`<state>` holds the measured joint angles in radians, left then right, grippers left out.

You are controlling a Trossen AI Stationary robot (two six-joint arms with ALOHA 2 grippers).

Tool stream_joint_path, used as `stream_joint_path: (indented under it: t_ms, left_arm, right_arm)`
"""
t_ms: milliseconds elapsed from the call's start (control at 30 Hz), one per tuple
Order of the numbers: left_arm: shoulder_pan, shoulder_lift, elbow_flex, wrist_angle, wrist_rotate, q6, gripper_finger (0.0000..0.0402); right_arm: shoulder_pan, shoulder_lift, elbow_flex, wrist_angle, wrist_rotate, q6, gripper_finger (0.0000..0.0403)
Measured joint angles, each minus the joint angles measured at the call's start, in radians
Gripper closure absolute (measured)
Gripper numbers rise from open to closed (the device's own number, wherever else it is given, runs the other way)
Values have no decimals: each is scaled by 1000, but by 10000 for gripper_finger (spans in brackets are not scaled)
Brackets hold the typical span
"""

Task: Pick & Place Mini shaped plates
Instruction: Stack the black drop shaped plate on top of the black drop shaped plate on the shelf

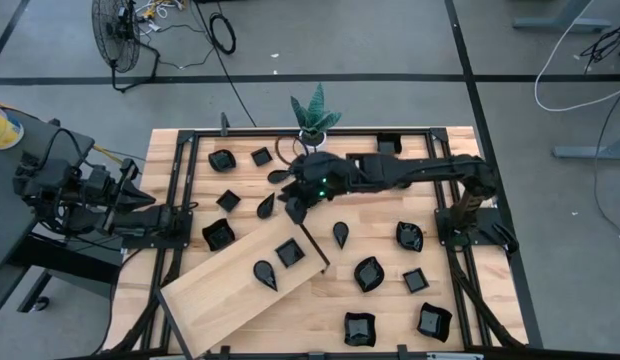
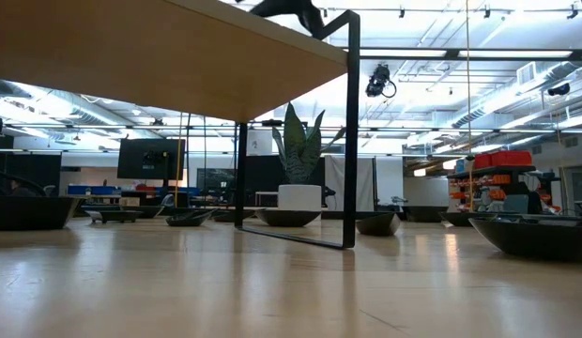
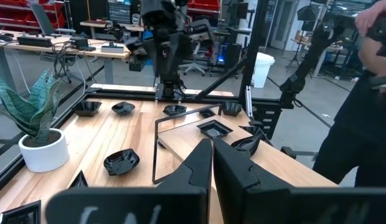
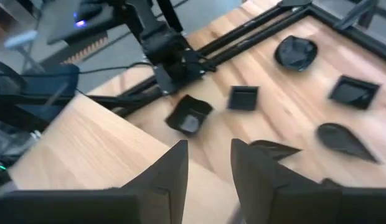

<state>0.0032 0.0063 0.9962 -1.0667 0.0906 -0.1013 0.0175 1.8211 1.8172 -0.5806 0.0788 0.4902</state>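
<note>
The right tool, fingers apart and empty, hovers over the desk beside the wooden board, black mini plates scattered around; the left tool, fingers together, waits at the desk's edge.

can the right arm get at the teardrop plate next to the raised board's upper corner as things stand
Probably yes. The right gripper hangs high above the teardrop plate, its jaws apart and empty. Nothing lies over the plate; only the raised board has its corner nearby, which may crowd the approach.
</note>
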Motion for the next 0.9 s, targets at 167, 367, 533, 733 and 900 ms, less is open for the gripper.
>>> stream_joint_path:
  t_ms: [167, 367, 533, 733, 900]
  left_arm:
    - [0, 0, 0, 0, 0, 0, 383]
    - [0, 0, 0, 0, 0, 0, 383]
    - [0, 0, 0, 0, 0, 0, 383]
    - [0, 0, 0, 0, 0, 0, 383]
    - [0, 0, 0, 0, 0, 0, 383]
  right_arm:
    - [-59, -17, 0, -73, -1, -55, 279]
    - [-131, -36, 0, -155, 0, -141, 279]
    - [-180, -50, -1, -215, 0, -189, 279]
    - [-220, -93, -103, -187, 0, -187, 279]
    - [-235, -161, -269, -149, 0, -185, 279]
